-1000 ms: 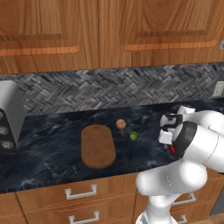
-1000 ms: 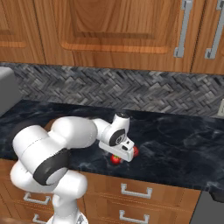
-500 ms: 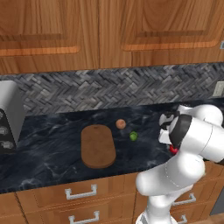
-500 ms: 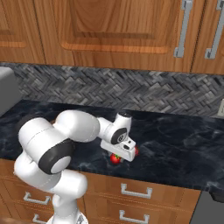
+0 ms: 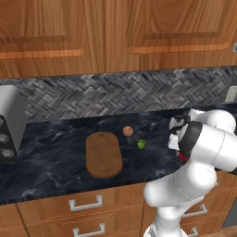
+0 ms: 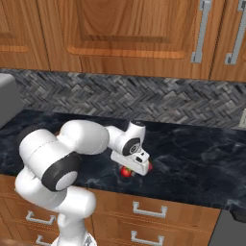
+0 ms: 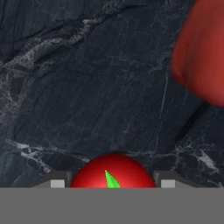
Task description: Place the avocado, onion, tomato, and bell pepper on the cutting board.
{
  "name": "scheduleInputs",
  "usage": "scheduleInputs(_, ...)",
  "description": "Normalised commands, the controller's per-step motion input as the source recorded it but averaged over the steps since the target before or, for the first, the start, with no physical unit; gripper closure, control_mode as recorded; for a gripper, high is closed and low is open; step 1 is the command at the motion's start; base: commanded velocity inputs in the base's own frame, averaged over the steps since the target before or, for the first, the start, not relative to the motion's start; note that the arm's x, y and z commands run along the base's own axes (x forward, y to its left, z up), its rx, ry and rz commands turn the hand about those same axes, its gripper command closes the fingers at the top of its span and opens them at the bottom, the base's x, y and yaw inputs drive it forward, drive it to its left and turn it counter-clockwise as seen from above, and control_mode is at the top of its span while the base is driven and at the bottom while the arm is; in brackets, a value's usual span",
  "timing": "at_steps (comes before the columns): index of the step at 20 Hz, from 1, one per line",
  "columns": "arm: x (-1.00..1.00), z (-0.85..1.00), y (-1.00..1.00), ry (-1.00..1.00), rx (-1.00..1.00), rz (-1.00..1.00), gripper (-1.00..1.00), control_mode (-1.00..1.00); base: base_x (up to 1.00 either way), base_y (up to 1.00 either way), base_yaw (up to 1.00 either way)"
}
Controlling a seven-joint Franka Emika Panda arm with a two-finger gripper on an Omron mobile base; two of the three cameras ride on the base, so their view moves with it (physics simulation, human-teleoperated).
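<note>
The bright red tomato [image 7: 113, 171] with a green leaf top sits between my two fingertips [image 7: 57, 183], which press on both its sides, so my gripper [image 6: 132, 169] is shut on it low over the dark counter. The tomato [image 6: 126, 172] peeks out under the hand. The duller red bell pepper [image 7: 201, 52] lies close by, and it shows just past the hand [image 6: 149, 166]. Far to the left lies the brown cutting board [image 5: 104, 155], bare. The tan onion [image 5: 127, 131] and green avocado [image 5: 141, 144] rest on the counter just right of it.
A grey appliance [image 5: 7, 125] stands at the counter's left end. The herringbone backsplash [image 5: 115, 95] closes the back, with a wall outlet [image 5: 231, 94] at the right. The counter's front edge [image 6: 158, 194] runs right below the hand.
The jaws have closed from wide open onto the tomato. The arm's elbow has shifted slightly, while the hand stays over the same spot.
</note>
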Motion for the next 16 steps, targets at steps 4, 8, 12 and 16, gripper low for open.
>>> scheduleInputs(4, 0.06, 0.46, 0.45, -0.03, -0.01, -0.12, 1.00, -1.00, 0.00, 0.00, 0.00)
scheduleInputs(8, 0.11, 0.54, 0.47, 0.00, -0.01, -0.04, 1.00, -1.00, 0.00, 0.00, 0.00)
scheduleInputs(12, 0.09, 0.49, 0.46, -0.03, 0.00, 0.01, 1.00, -1.00, 0.00, 0.00, 0.00)
scheduleInputs(16, 0.01, 0.42, 0.46, -0.08, 0.00, 0.10, 1.00, -1.00, 0.00, 0.00, 0.00)
